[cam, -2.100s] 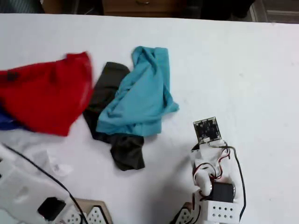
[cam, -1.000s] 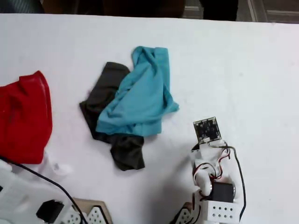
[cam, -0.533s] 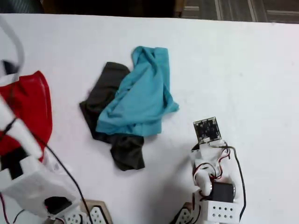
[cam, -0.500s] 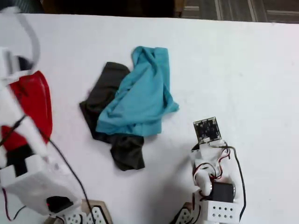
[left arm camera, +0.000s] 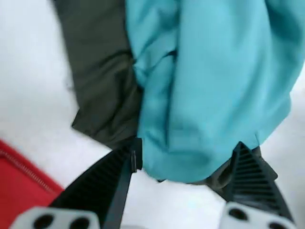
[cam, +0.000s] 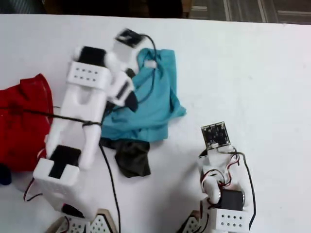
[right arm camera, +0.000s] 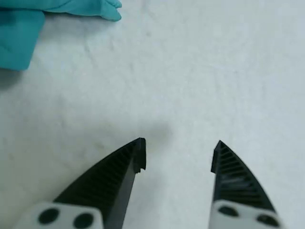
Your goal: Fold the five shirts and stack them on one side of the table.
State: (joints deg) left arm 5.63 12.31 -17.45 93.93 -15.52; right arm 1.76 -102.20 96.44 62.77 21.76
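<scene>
A crumpled teal shirt [cam: 150, 97] lies mid-table on top of a dark grey shirt [cam: 130, 158]. A red shirt [cam: 22, 121] lies bunched at the left edge, with a bit of blue cloth [cam: 3, 174] beside it. My left gripper [cam: 127, 94] hangs over the teal and dark shirts. In the left wrist view it [left arm camera: 186, 152] is open, its fingers on either side of the teal shirt's [left arm camera: 209, 81] edge, with the dark shirt [left arm camera: 97, 76] alongside. My right gripper [right arm camera: 178, 145] is open over bare table, the teal shirt's [right arm camera: 24, 33] corner farther off.
The right arm [cam: 218, 167] sits folded at the front right. The white table [cam: 243, 73] has free room on its whole right half and along the back. The left arm's cable [cam: 109, 170] trails past the dark shirt.
The red shirt was dragged to the left edge. The left arm then swung from there across to above the teal and dark shirts. The right arm has not moved.
</scene>
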